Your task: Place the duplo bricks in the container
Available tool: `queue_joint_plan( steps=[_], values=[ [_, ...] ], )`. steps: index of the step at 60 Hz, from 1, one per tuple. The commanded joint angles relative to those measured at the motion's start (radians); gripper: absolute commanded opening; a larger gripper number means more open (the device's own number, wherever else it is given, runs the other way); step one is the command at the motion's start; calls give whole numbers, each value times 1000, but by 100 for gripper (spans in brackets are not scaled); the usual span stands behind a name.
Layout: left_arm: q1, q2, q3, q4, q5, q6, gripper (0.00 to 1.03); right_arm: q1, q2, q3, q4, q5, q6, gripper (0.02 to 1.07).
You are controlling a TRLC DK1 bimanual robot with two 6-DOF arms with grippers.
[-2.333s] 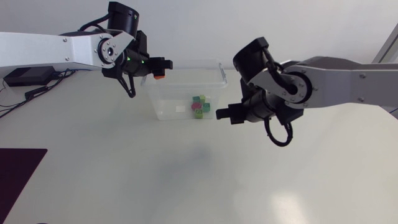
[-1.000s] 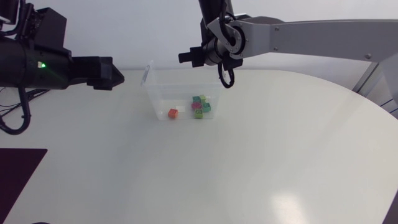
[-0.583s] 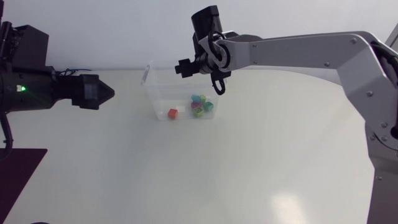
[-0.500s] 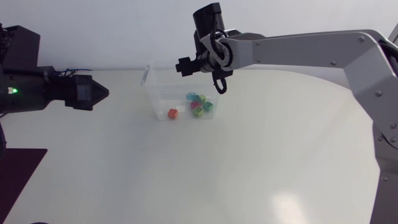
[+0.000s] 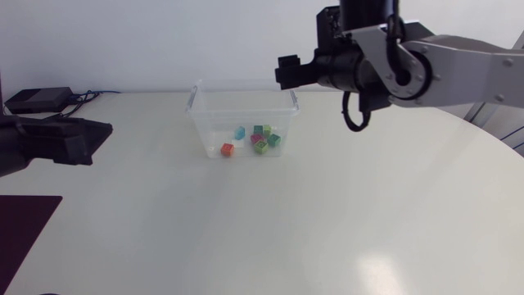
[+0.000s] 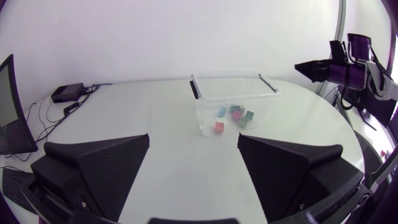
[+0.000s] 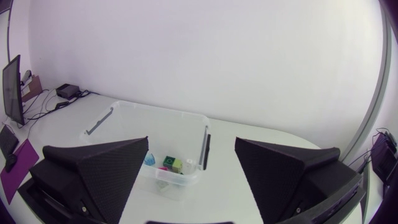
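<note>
Your clear plastic container [image 5: 237, 109] stands upright on the table [image 5: 246, 229], mouth up. In the head view its long axis runs from 9 to 3 o'clock, and a dark strip lines the rim of each short end. Every duplo brick you can see lies on its floor. A red brick [image 5: 228, 149] is at the 9 o'clock end of the group, and a blue brick [image 5: 240, 132] is just beside it toward 1 o'clock. A tight cluster of green and pink bricks [image 5: 264, 139] fills the 3 o'clock end. The bricks are too small to tell which way their studs face.

Your left gripper [image 6: 193, 140] sits well apart from the container, off at its 9 o'clock. Its fingers are spread wide with nothing between them, and the container lies straight ahead of the gap. Your right gripper [image 5: 285, 72] hangs near the container's far corner at about 1 o'clock, not touching it. Its fingers also stand wide apart and empty, with the container ahead of them and the bricks showing just past one finger's inner edge.

A black box [image 5: 33, 100] with cables sits at the table's 10 o'clock edge.
</note>
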Motion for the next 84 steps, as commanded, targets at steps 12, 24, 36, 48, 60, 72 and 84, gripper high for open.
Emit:
queue_joint_plan(
  steps=[12,24,36,48,60,72,84],
  values=[
    [12,-107,-118,70,-77,75,100,-53,-321,-261,56,47,-62,103],
    [30,-196,-198,127,-125,115,100,-128,-550,-446,79,60,-114,103],
    [82,-282,-281,202,-131,115,99,-198,-769,-616,80,60,-136,103],
    [94,-387,-387,299,-144,120,99,-261,-999,-775,80,58,-166,103],
    [126,-452,-488,363,-93,108,99,-323,-1115,-876,67,-22,-143,103],
    [157,-515,-587,426,-41,95,99,-383,-1224,-972,53,-102,-119,102],
    [187,-577,-685,487,9,82,98,-441,-1331,-1067,40,-181,-95,102]
  ],
)
